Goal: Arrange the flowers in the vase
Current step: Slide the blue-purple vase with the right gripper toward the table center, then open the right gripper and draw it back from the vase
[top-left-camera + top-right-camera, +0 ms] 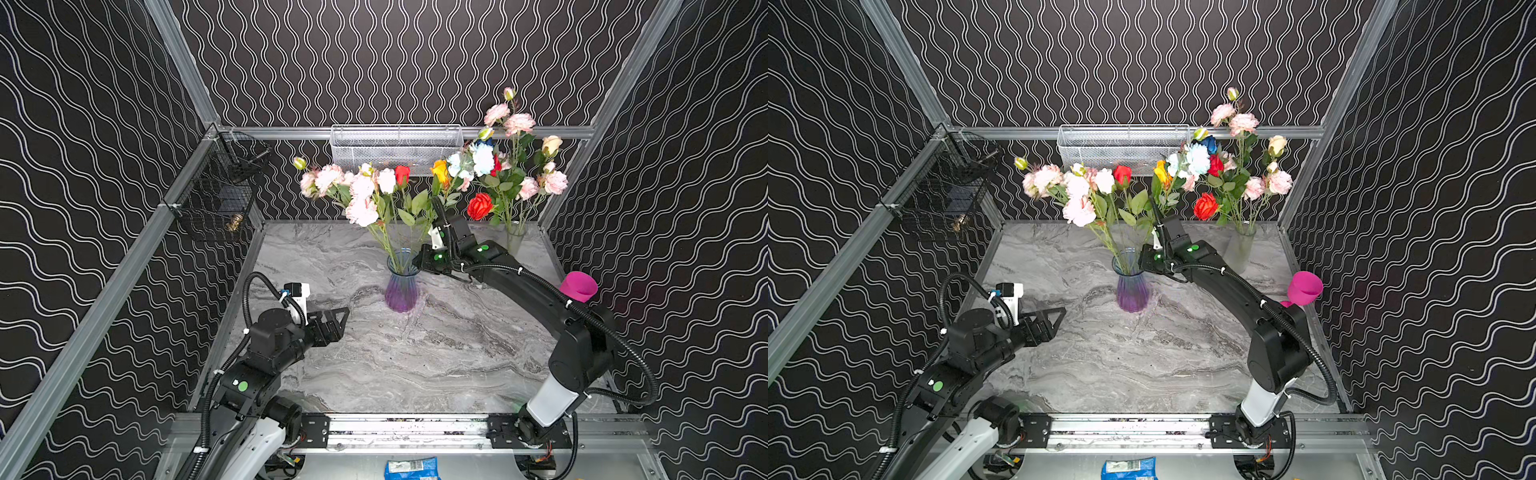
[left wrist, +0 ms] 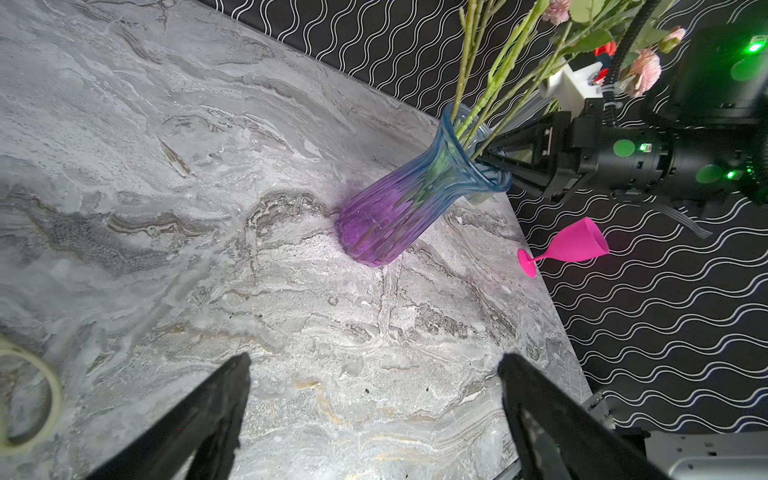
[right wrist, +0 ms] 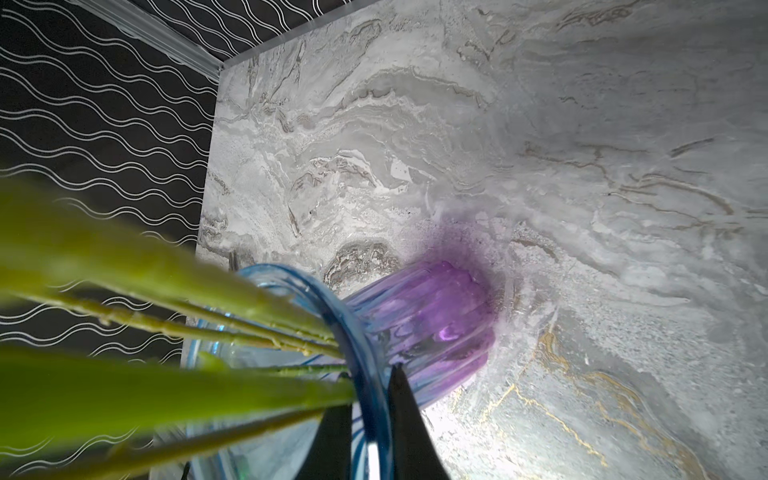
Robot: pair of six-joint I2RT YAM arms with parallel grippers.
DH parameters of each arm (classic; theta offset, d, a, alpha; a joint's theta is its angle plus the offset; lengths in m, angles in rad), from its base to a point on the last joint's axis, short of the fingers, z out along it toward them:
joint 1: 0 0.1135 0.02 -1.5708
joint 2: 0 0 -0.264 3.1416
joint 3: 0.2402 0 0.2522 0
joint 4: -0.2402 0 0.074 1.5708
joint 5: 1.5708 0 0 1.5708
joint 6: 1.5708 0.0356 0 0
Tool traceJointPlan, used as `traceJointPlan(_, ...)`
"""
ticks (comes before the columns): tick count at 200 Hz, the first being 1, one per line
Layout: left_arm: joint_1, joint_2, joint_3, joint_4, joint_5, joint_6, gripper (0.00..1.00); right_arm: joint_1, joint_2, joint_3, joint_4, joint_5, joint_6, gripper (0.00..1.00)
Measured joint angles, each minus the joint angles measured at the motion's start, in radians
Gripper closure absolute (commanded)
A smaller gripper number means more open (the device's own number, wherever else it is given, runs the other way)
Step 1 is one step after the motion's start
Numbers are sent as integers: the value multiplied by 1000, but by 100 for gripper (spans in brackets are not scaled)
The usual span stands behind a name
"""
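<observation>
The vase (image 1: pixel 401 286) (image 1: pixel 1131 286) (image 2: pixel 415 199) (image 3: pixel 436 324), blue at its flared rim and purple below, stands mid-table. Several flowers (image 1: pixel 361 191) (image 1: pixel 1077 187), pink, white and red, lean left out of it on green stems (image 3: pixel 166 395). My right gripper (image 1: pixel 417 264) (image 1: pixel 1142 259) (image 2: pixel 478 151) (image 3: pixel 370 374) is shut on the vase's rim, one finger inside the glass and one outside. More flowers (image 1: pixel 498 166) (image 1: pixel 1225 166) stand in a clear glass vase (image 1: pixel 515 239) (image 1: pixel 1237 249) at the back right. My left gripper (image 1: pixel 343 318) (image 1: pixel 1059 318) (image 2: pixel 374 361) hangs open over the table's left, holding nothing.
A pink goblet (image 1: pixel 577 286) (image 1: pixel 1304 288) (image 2: pixel 573 243) stands at the right edge beside my right arm. A white mesh basket (image 1: pixel 397 147) hangs on the back wall and a black wire basket (image 1: pixel 220 195) on the left rail. A blue packet (image 1: pixel 411 468) lies below the front rail.
</observation>
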Motion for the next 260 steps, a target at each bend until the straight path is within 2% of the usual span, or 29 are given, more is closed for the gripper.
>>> traceJointPlan(14,0,5,4,-3,0,0,4,0,-3,-1,1,3,0,86)
traceJointPlan(49,0,26,25,-5,0,1,4,-2,-30,-2,-17,16,-4,69)
traceJointPlan(117,0,39,64,-24,-27,31,3,-10,-92,-12,23,22,-8,64)
traceJointPlan(208,0,21,50,-37,-47,49,3,-24,-128,-69,4,29,-7,50)
traceJointPlan(260,0,-14,93,-55,-79,73,1,-24,-230,-107,-13,26,-8,44)
